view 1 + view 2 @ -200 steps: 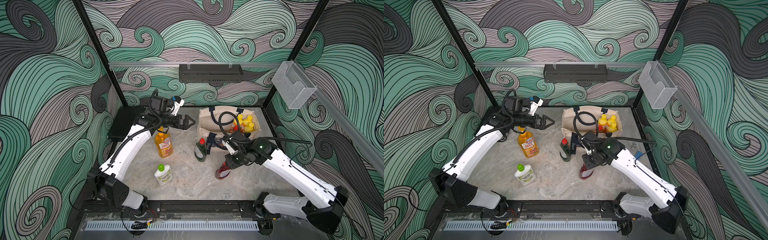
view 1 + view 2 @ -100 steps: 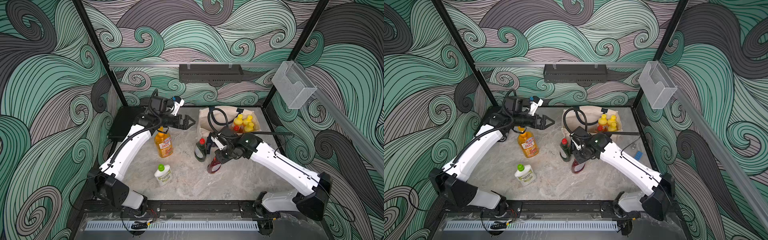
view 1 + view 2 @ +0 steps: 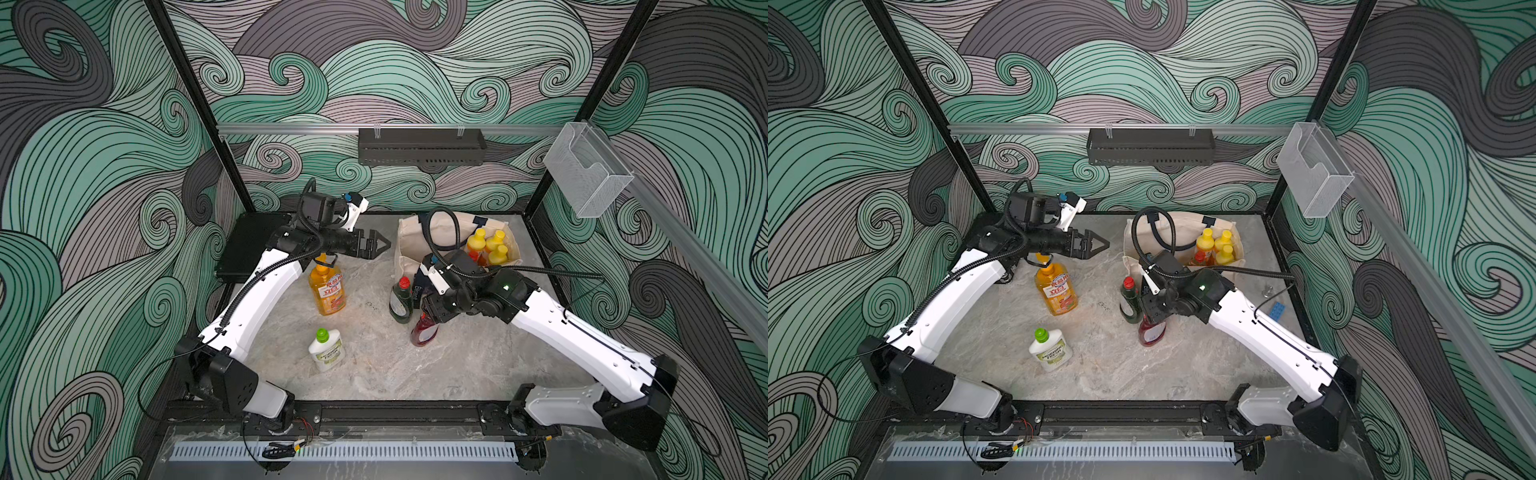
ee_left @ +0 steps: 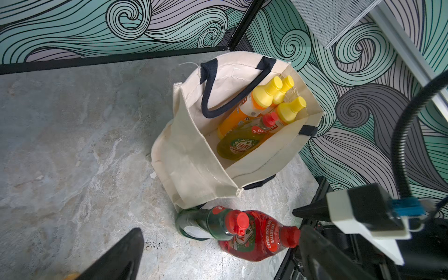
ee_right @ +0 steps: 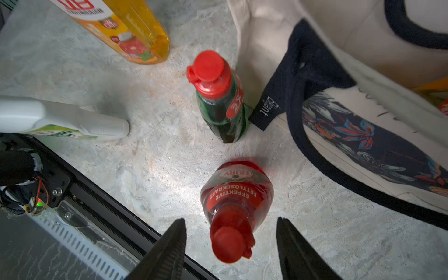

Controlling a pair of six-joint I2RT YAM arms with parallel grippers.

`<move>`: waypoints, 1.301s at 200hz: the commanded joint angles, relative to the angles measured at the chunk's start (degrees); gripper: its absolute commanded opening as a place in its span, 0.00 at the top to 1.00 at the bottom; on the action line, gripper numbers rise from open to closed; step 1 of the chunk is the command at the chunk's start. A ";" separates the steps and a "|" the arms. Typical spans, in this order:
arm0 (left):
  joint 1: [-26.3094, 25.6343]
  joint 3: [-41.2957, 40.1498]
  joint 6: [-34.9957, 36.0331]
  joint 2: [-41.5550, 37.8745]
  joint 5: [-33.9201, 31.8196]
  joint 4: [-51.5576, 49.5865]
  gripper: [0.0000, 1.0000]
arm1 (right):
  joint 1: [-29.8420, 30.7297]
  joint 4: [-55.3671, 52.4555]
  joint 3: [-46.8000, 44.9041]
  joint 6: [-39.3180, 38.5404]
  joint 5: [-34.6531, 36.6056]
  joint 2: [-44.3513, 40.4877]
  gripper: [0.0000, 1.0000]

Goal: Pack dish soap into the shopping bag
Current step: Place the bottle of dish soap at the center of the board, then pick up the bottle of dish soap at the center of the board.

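A: How do the right fingers (image 5: 169,247) stand?

B: They are apart, one on each side of the cap of the red transparent plastic bottle (image 5: 236,194), with a gap on both sides. They grip nothing.

A: And where is this bottle?

B: On the grey marbled worktop (image 3: 374,374), perhaps leaning a little. It is just beside the dark green plastic bottle with a red cap (image 5: 221,104); I cannot tell if the two touch. Both are just in front of the cream canvas shopping bag with navy handles (image 4: 194,157).

A: What is inside the bag?

B: Three orange bottles with yellow caps (image 4: 264,95) and a yellow-green bottle with a red cap (image 4: 238,145), all at one end.

A: The left fingers (image 4: 116,254)?

B: Wide apart and empty, in the air near the top of the tall orange pump bottle (image 3: 327,291). The white bottle with a green cap (image 3: 326,351) stands well apart from the bag.

A: Which step is it?

B: I think the red bottle has just been moved left, beside the green one, and let go; four bottles are not yet packed. Next, the right fingers should draw back and leave the red bottle standing where it is.
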 commanded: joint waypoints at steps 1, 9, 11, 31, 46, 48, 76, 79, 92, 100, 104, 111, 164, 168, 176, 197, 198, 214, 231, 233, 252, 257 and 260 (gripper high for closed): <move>-0.17 0.02 0.69 0.38 -0.11 0.23 0.01 | 0.24 2.34 -0.97 -0.78 0.16 -2.20 0.33; -0.19 0.03 0.62 0.45 -0.11 0.21 0.01 | 0.18 2.69 -1.57 -0.92 0.06 -3.27 0.31; -0.18 0.02 0.64 0.39 -0.11 0.21 0.01 | 0.22 2.87 -1.85 -1.01 0.15 -3.59 0.31; -0.17 0.02 0.60 0.37 -0.11 0.24 0.01 | 0.16 6.13 -6.14 -2.01 -0.62 -8.42 0.29; -0.17 0.03 0.68 0.40 -0.19 0.27 0.01 | 0.14 10.94 -11.55 -3.43 -3.22 -13.60 0.28; -0.22 0.02 0.68 0.44 -0.24 0.22 0.01 | 0.15 11.70 -12.38 -3.51 -3.37 -14.19 0.28; -0.17 0.02 0.68 0.59 -0.27 0.29 0.01 | 0.11 18.88 -20.50 -4.63 -6.61 -22.54 0.27; -0.18 0.05 0.68 0.63 -0.21 0.23 0.01 | 0.15 19.49 -21.27 -4.58 -6.37 -23.39 0.27; -0.25 0.03 0.72 0.64 -0.20 0.23 0.01 | 0.15 21.66 -24.09 -4.47 -5.27 -26.40 0.27; -0.25 0.02 0.73 0.65 -0.20 0.21 0.01 | 0.15 23.01 -25.91 -4.44 -4.90 -27.93 0.26; -0.26 0.02 0.70 0.64 -0.20 0.28 0.01 | 0.15 23.72 -26.79 -4.44 -4.89 -28.59 0.26; -0.28 0.02 0.68 0.55 -0.22 0.28 0.01 | 0.15 24.98 -28.31 -4.53 -4.75 -29.47 0.26; -0.35 -0.03 0.74 0.76 -0.20 0.28 0.01 | 0.15 32.28 -34.39 -5.22 -3.79 -29.30 0.26; -0.37 -0.05 0.69 0.73 -0.20 0.34 0.01 | 0.08 33.10 -34.82 -5.23 -3.85 -29.33 0.26; -0.35 -0.06 0.68 0.80 -0.20 0.21 0.01 | 0.15 35.20 -35.52 -5.24 -3.64 -29.60 0.26; -0.39 -0.05 0.68 0.89 -0.20 0.21 0.01 | -0.02 38.16 -36.77 -5.43 -3.13 -29.54 0.26; -0.37 -0.06 0.68 0.89 -0.20 0.21 0.01 | -0.03 38.18 -36.77 -5.42 -3.10 -29.48 0.26; -0.35 -0.07 0.68 0.89 -0.12 0.25 0.02 | -0.11 39.09 -36.77 -5.42 -3.63 -28.25 0.28; -0.44 -0.07 0.74 0.89 -0.02 0.29 0.01 | -0.19 40.29 -36.85 -5.16 -4.12 -27.06 0.31; -0.44 -0.07 0.72 0.87 -0.02 0.32 0.01 | -0.20 40.35 -36.84 -5.15 -4.10 -26.92 0.31; -0.52 -0.05 0.77 0.88 -0.02 0.37 0.01 | -0.30 40.66 -36.83 -5.15 -4.19 -25.47 0.33; -0.57 -0.10 0.79 0.89 -0.02 0.35 0.01 | -0.29 40.67 -36.84 -5.16 -4.21 -25.31 0.33; -0.54 -0.03 0.79 0.88 -0.02 0.35 0.01 | -0.36 40.62 -36.84 -5.15 -4.23 -25.13 0.33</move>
